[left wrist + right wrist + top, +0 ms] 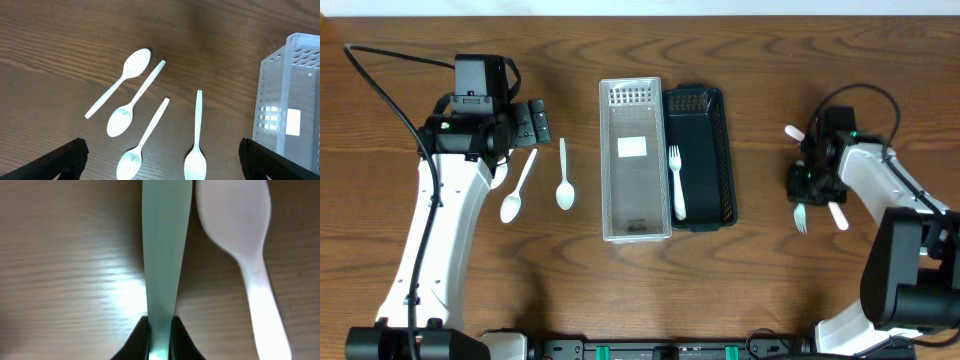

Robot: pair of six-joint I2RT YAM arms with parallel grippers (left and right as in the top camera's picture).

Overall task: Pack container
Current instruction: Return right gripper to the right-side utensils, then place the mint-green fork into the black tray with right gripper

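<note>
Fingers of the right gripper are closed tight on the flat pale handle of the held fork, with no gap showing at either side of it. In the right wrist view this handle runs straight up from the fingers. In the overhead view its tines come out under the gripper and point toward the near edge of the tabletop, so its long axis goes about far to near, a little tilted. Another white utensil lies just beside the handle and almost parallel to it.

At the middle stands the clear container, long side far to near, and the dark basket touches its right side. A second fork lies along the left side of the basket. Its axis is parallel to the long walls and its tines point to the far edge.

The left gripper hangs over the tabletop left of the container. Its fingers are spread wide with nothing between them. Below it, four white spoons lie loose, with handles mostly pointing away from the camera.
</note>
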